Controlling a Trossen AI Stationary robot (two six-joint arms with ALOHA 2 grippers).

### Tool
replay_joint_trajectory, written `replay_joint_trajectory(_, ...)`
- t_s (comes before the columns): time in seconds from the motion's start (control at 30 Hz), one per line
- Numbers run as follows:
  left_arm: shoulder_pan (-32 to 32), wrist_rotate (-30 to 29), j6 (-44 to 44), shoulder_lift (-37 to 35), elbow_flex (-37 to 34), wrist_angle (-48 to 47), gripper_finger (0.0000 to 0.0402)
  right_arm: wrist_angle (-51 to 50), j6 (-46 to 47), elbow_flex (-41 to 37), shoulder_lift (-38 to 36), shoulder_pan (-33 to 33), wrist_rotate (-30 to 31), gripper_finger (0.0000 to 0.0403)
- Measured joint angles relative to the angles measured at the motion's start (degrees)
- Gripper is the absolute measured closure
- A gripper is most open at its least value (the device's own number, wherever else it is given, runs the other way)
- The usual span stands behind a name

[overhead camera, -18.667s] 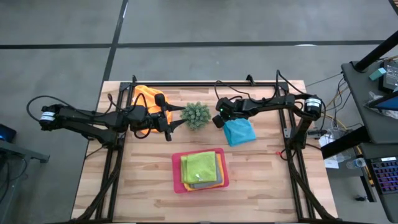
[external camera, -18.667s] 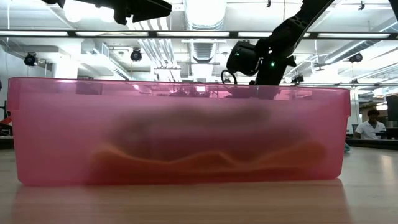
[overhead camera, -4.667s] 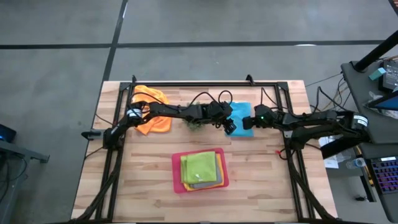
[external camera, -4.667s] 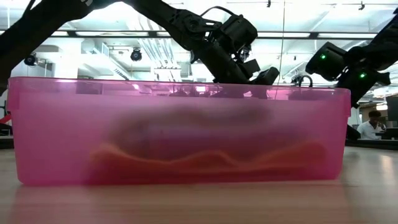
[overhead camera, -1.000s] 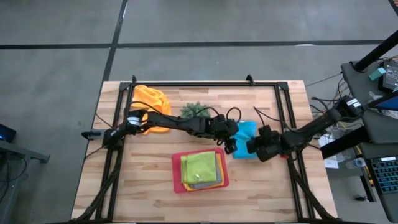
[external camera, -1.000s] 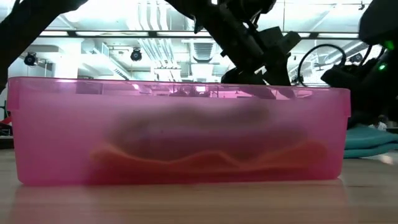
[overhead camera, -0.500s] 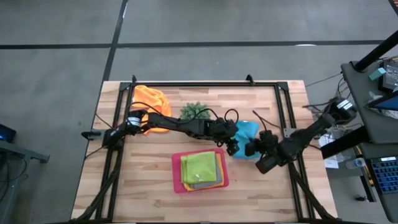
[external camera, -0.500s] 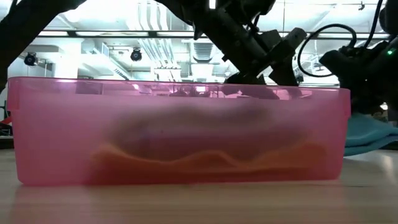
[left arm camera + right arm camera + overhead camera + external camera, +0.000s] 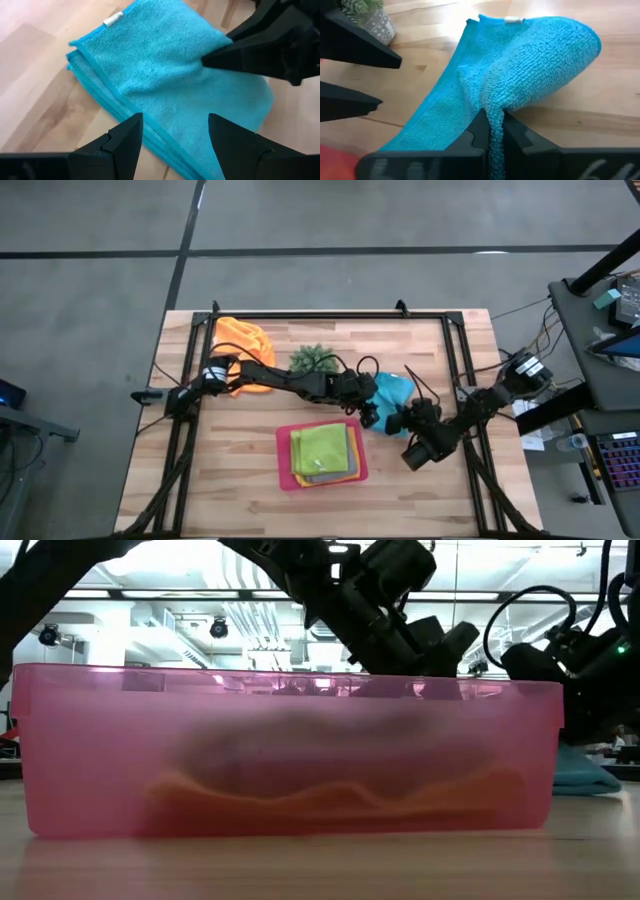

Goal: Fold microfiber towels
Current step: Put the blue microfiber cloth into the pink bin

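A folded light blue towel (image 9: pixel 393 388) lies right of the table's middle. My right gripper (image 9: pixel 401 420) is shut on it and comes from the near right. My left gripper (image 9: pixel 172 145) is open just above the towel's left part, one finger over the cloth and one over the wood, and I see no touch. It also shows in the high view (image 9: pixel 369 413). An orange towel (image 9: pixel 243 341) lies crumpled at the far left. A lime green towel (image 9: pixel 322 448) tops a stack with a yellow edge in the pink tray (image 9: pixel 284 458). The grey towel shows beneath the lime green one. My right gripper pinches a raised fold of the blue towel (image 9: pixel 492 117) between its two shut fingers, with several layers in the fold. The fingers come slanting down from the table's near right. The cloth humps up at the fold and the rest (image 9: pixel 445 115) lies on the table.
A small spiky green plant (image 9: pixel 313 361) in a pot stands just far left of the blue towel, close to my left arm. The pink tray's wall (image 9: pixel 290 750) fills the low view. A dark frame (image 9: pixel 330 314) runs along the table's far edge and sides.
My right arm has swung its wrist toward the table's near edge and turned, and its gripper has stayed shut on the blue towel and moved toward the near edge. The towel has bunched up. My left gripper has stayed open beside it.
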Motion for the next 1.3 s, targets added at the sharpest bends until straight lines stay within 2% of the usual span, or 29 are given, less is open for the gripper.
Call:
replay_joint_trajectory(0.2,1.33,-0.07,0.08,0.0,-1.39,1.83,0.0192,-8.57,-0.69,0.34,-4.86,0.02,-0.26,0.039)
replay_joint_trajectory(0.47,1.96,-0.2,0.03,0.0,-1.42,3.79,0.0192,-8.9,-8.73,0.28,-14.24,-0.11,-2.24,0.039)
replay_joint_trajectory(0.7,1.96,0.12,0.06,0.0,-2.09,4.31,0.0192,-3.39,-13.21,0.19,-12.03,-0.13,-5.67,0.039)
replay_joint_trajectory(0.9,1.94,1.1,0.66,0.0,-2.25,3.87,0.0192,-3.42,-15.58,0.18,-11.77,-0.39,-7.77,0.039)
replay_joint_trajectory(1.07,1.94,1.17,5.71,-2.43,-2.34,0.49,0.0192,-3.44,-24.94,0.38,-18.45,-0.39,-7.74,0.039)
replay_joint_trajectory(1.3,1.47,-2.06,12.83,-11.1,-2.32,-7.25,0.0192,-2.71,-46.31,2.35,-30.36,-0.39,-9.21,0.039)
